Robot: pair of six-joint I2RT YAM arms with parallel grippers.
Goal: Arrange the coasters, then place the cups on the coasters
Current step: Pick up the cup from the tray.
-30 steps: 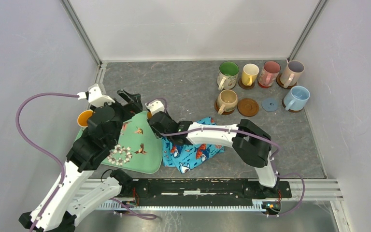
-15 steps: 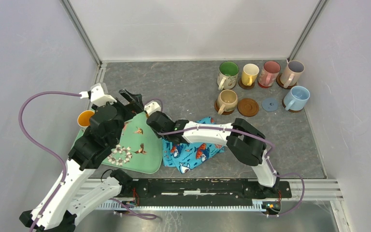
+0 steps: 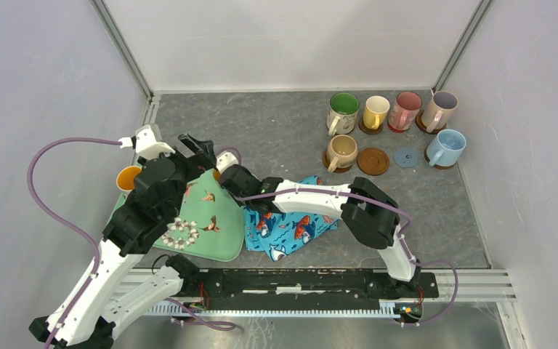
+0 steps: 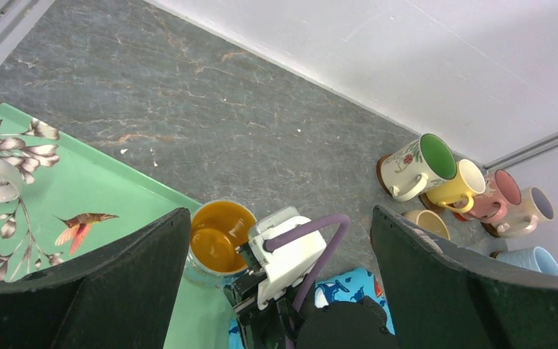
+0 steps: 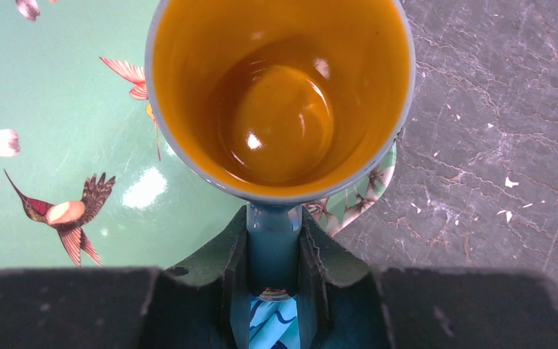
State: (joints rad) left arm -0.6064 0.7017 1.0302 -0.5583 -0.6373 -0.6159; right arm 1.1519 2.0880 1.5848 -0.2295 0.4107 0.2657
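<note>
The right gripper (image 5: pixel 274 251) had its fingers drawn in tight on either side of the handle (image 5: pixel 274 243) of an orange-lined mug (image 5: pixel 276 94), pinching it. The left gripper (image 4: pixel 280 214) was spread as wide as it goes and held nothing, hanging above the green floral tray (image 3: pixel 214 218).

The pinched mug was at the tray's far right corner, just beside the blue fish-print cloth (image 3: pixel 290 229). It was upright, its long axis vertical and its mouth up, with the handle pointing back at the right wrist. Whether its base rested on the tray could not be told.

There were eight mugs in all. A second orange-lined mug (image 3: pixel 127 177) was at the tray's left edge. Six stood on coasters in the far right corner: green-lined (image 3: pixel 344 109), yellow (image 3: pixel 375 110), pink (image 3: pixel 407 109), lilac-lined (image 3: pixel 439 107), beige (image 3: pixel 343 150) and light blue (image 3: pixel 447 145).

Two coasters lay bare between the beige and light blue mugs: a brown coaster (image 3: pixel 373 161) and a blue-grey coaster (image 3: pixel 407 155) (the six under the mugs showed only as rims).
</note>
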